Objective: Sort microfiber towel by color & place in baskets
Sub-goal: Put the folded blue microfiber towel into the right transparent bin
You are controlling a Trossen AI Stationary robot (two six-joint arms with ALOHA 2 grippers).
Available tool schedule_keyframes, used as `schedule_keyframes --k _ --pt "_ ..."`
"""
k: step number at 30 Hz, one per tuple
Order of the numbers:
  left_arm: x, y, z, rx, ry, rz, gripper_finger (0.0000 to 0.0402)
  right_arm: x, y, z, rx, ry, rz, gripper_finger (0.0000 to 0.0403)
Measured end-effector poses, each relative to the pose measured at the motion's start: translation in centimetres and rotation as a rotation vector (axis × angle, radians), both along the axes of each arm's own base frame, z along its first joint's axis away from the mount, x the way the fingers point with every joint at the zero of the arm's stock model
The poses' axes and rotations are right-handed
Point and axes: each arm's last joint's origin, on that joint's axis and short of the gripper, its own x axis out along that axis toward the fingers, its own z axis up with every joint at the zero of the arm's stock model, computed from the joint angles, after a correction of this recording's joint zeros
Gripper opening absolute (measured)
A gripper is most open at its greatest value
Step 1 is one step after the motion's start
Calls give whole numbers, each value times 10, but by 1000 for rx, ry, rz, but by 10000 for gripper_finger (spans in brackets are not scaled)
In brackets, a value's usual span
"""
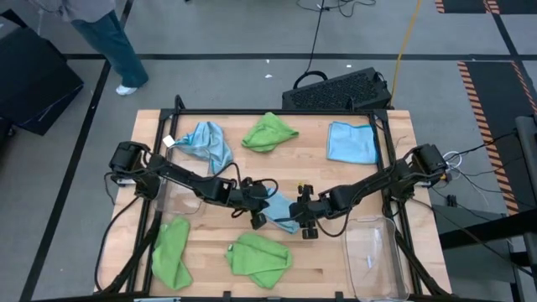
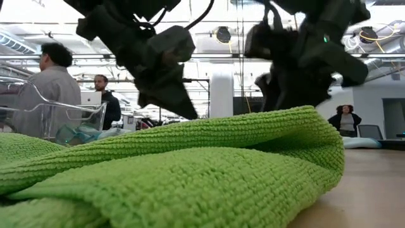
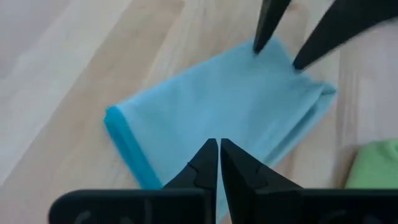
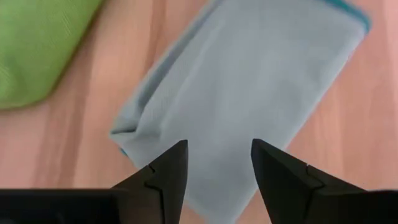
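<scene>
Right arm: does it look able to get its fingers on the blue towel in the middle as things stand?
Probably yes. The right gripper is open directly above the blue towel, with nothing between them. The left gripper, shut, is at the same towel's other edge and might crowd it.

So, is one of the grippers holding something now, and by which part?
The left gripper is shut on the edge of the folded blue towel. The right gripper is open above the same towel, holding nothing.

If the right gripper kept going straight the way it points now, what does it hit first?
Most likely the light blue towel at the table's centre: the right gripper hangs open directly over it. The left gripper, shut, is at the same towel's opposite edge. Depth is unclear.
</scene>
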Motion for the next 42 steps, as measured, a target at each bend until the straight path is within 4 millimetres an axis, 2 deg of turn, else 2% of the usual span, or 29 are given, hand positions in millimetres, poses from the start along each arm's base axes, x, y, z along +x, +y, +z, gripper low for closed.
schedule_keyframes --k 5,8,11,28,37,42 --pt "0 0 -11 5 57 -4 19 -2 4 -14 145 -89 -16 169" --pt "-4 1 -17 2 111 -16 19 1 11 -13 224 -184 4 169" --pt "-1 0 -19 -9 102 -16 19 0 14 -13 231 -206 12 169" --pt "1 -1 -17 -50 71 9 19 -5 13 -21 213 -158 2 169" --pt "-6 1 -23 -34 166 8 19 -24 5 -41 220 -102 -59 169" --pt "-6 -1 -21 -95 161 13 19 -33 -8 -51 199 -50 -103 169"
